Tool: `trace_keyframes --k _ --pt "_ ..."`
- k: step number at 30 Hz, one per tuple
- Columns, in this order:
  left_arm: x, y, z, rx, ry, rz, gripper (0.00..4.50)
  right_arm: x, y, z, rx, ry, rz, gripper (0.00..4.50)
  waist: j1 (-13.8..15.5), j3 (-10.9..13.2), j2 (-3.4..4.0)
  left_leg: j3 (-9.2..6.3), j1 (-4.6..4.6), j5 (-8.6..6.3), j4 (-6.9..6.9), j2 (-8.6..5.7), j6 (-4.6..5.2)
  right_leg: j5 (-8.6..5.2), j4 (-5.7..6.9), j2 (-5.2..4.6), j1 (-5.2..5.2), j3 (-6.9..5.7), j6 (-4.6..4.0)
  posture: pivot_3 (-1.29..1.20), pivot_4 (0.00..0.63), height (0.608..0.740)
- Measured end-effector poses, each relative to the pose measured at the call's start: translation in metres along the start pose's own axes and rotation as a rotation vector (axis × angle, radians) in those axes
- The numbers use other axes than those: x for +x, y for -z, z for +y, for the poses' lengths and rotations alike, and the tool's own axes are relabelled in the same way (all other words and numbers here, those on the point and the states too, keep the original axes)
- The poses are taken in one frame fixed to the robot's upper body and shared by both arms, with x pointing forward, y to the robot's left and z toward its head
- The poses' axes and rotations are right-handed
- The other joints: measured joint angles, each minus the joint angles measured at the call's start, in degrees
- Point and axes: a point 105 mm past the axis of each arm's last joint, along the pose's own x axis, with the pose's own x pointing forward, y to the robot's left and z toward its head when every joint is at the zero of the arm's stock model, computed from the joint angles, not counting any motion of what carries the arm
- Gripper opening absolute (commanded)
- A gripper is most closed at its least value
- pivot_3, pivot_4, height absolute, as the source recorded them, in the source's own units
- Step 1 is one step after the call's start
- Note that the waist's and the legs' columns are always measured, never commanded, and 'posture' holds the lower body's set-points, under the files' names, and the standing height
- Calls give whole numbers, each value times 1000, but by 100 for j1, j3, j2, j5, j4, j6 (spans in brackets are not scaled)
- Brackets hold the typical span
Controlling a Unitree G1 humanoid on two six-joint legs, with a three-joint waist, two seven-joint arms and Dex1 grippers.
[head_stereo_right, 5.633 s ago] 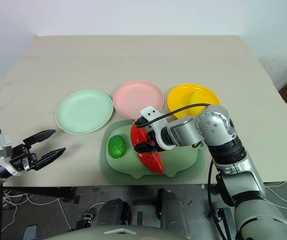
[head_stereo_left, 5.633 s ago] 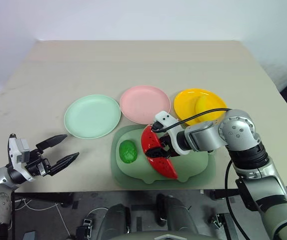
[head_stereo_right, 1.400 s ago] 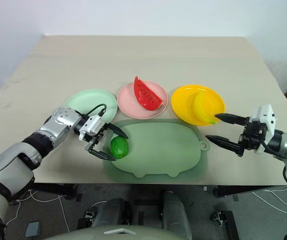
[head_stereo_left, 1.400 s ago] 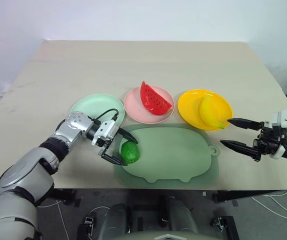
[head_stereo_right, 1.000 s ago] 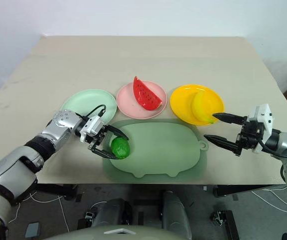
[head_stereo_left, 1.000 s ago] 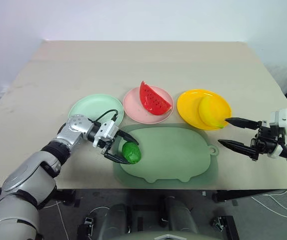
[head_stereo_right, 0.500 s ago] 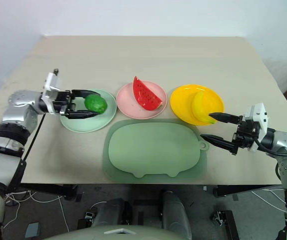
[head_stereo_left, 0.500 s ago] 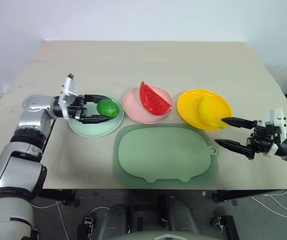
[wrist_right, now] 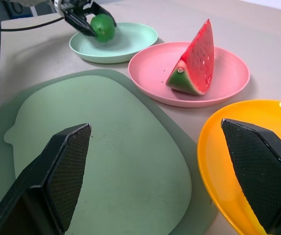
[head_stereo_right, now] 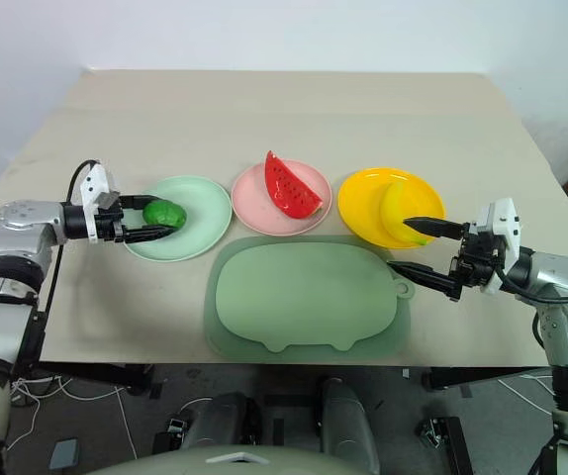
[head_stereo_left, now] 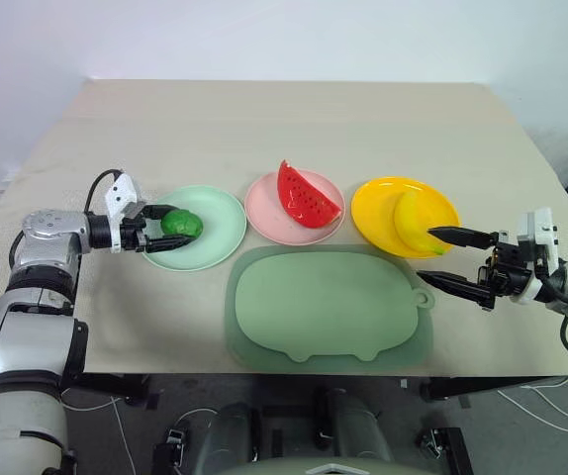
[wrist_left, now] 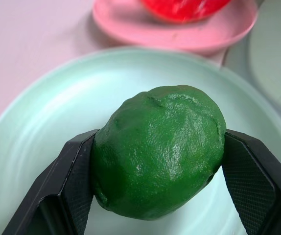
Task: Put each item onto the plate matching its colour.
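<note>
Sitting on the table (head_stereo_left: 294, 129) — three plates (one toy each).

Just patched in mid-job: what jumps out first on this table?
The left gripper is shut on the dark-green fruit, holding it over the mint green plate at the left of the row. Beside it, the red watermelon wedge stands on the pink plate and the banana lies on the orange-yellow plate.
</note>
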Motion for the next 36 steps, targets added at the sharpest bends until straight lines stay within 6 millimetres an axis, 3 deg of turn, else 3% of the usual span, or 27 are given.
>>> trace_keyframes --k 10,12,14,20,23,30,33,36 --pt "-4 5 3 2 -29 42 3399 -9 10 5 -23 -33 16 4500 -1 0 0 5 4 0 0 -1 0 2 3 -1 1 1 3 0 150 736" --pt "-5 7 4 -4 -33 50 4100 -9 11 5 -27 -32 17 4500 -4 0 0 5 5 0 0 0 0 2 4 0 1 0 3 0 150 736" --pt "-6 7 5 -5 -42 53 4458 -10 12 4 -29 -27 22 4500 -6 0 0 6 5 0 0 0 0 2 4 -1 1 1 3 0 150 736" --pt "-8 6 8 -4 -64 43 4458 -9 9 1 -39 -24 15 4500 -3 0 0 7 6 0 0 0 -1 2 5 -1 1 1 3 0 150 736" --pt "-13 -8 10 4 -62 -39 4458 -9 9 1 -41 -24 14 4500 1 0 0 6 3 1 1 0 -2 2 5 -2 1 0 3 0 150 736" --pt "-52 -53 12 119 -44 -225 4458 -9 9 2 -40 -24 14 4500 -33 -1 0 9 10 15 -3 2 -27 2 7 -1 1 3 3 0 150 736" --pt "-77 -45 2 117 -47 -229 4458 -10 10 2 -35 -18 16 4500 -77 -2 3 12 18 15 -10 5 -28 2 10 -1 1 6 3 0 150 736" --pt "-99 -18 -16 44 -73 -210 4458 -14 12 1 -27 2 19 4500 -128 -3 4 9 20 15 -13 12 -28 2 14 -5 0 8 3 0 150 736"
